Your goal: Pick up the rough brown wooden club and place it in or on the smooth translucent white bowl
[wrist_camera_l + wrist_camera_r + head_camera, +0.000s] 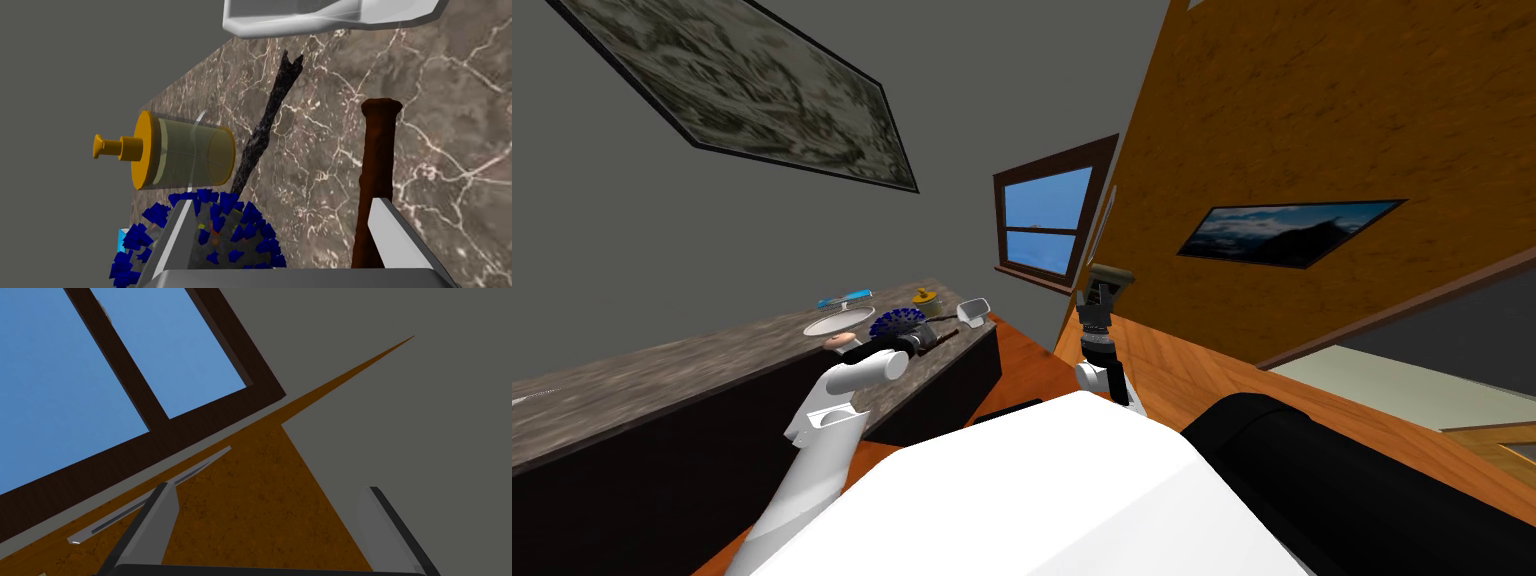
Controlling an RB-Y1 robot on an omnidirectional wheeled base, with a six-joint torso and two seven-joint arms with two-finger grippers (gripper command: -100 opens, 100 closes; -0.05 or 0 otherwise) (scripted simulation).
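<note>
The brown club is lying flat on the marbled bench, hard up against one finger of the left hand and pointing straight out away from the hand's body. That hand is spread wide and holding nothing. The wrist view is pretty tight here, so I honestly can't say whether the club sits just inside that finger or partly under its tip.

At the opposite finger there's a blue spiky ball, and it spills into the gap. A thin dark twig runs out ahead from the ball, roughly down the middle of the gap. A clear jar with a yellow lid is just beyond the ball, and a pale tray sits past the club's far end. The white bowl is on the same bench, off to the hand's ball side, near it. The right hand is up by the wall, fingers wide, empty.

My worry is that the hand is way off-centre. If it closes like this, the far finger would likely sweep the ball and twig in, so the club gets pinched along with junk or rolls out. If the near fingertip really is over the club, pressing down could kick it sideways. The shoved ball could also bump the jar.
</note>
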